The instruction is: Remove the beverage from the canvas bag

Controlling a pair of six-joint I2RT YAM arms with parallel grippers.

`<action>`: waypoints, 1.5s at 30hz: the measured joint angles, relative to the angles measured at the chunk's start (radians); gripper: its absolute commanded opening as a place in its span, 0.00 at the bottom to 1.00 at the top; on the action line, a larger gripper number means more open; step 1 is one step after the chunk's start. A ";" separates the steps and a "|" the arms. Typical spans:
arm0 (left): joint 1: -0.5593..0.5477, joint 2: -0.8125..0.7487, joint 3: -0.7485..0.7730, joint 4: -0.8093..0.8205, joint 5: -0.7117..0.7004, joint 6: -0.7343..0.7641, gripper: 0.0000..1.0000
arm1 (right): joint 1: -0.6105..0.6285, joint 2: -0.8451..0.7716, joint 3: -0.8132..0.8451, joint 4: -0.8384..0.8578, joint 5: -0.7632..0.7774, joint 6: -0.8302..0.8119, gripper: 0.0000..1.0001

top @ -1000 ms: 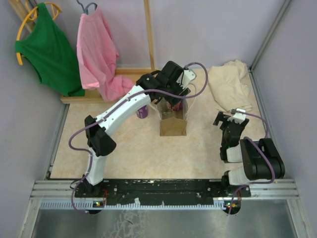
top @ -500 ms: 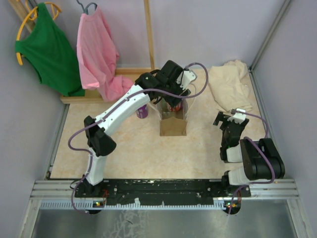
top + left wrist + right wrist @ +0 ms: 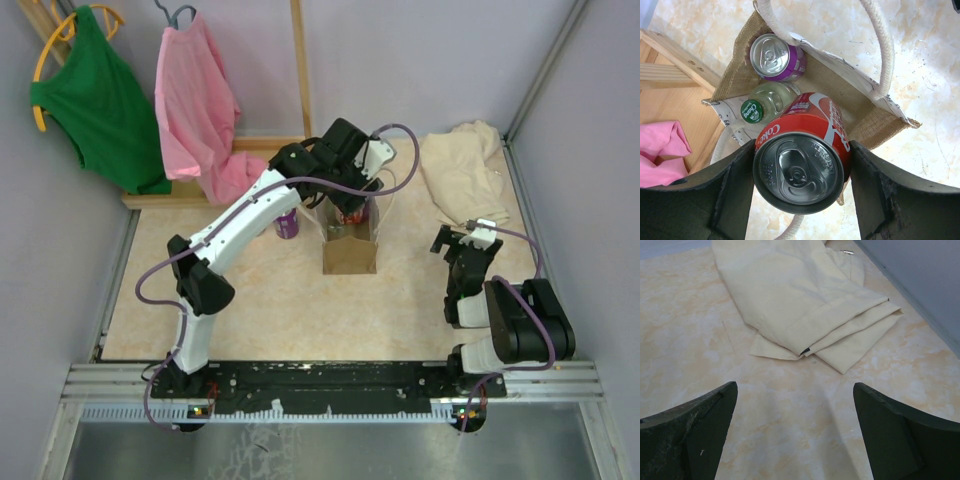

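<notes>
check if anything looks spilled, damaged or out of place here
Nothing stands out. The left gripper holds a sealed red can over the bag, which stands upright with a capped bottle inside. No liquid shows on the table. The beige cloth is only a loose heap.

Top view sits high above the near edge, looking down over the whole tabletop (image 3: 260, 300). Left wrist camera points down at a slant, very close, red cola can (image 3: 802, 155) filling the foreground above the canvas bag (image 3: 840, 85), the same bag the top view shows mid-tabletop. Right wrist camera skims low toward the beige cloth (image 3: 805, 300), probably the top view's far-right heap.
</notes>
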 measured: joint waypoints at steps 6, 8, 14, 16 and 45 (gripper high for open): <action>0.000 -0.010 -0.001 -0.007 -0.032 0.000 0.00 | 0.000 0.000 0.000 0.000 0.000 0.000 0.99; 0.000 -0.026 -0.006 -0.006 -0.053 0.000 0.00 | 0.000 0.000 0.000 0.000 0.000 0.000 0.99; 0.007 -0.114 -0.020 -0.005 -0.120 0.000 0.00 | 0.000 0.000 0.000 0.000 0.000 0.000 0.99; 0.010 -0.140 -0.020 -0.005 -0.137 0.001 0.00 | 0.000 0.000 0.000 0.000 0.000 0.000 0.99; 0.360 -0.484 -0.401 0.098 -0.156 -0.068 0.00 | 0.000 0.000 0.000 0.000 0.000 0.000 0.99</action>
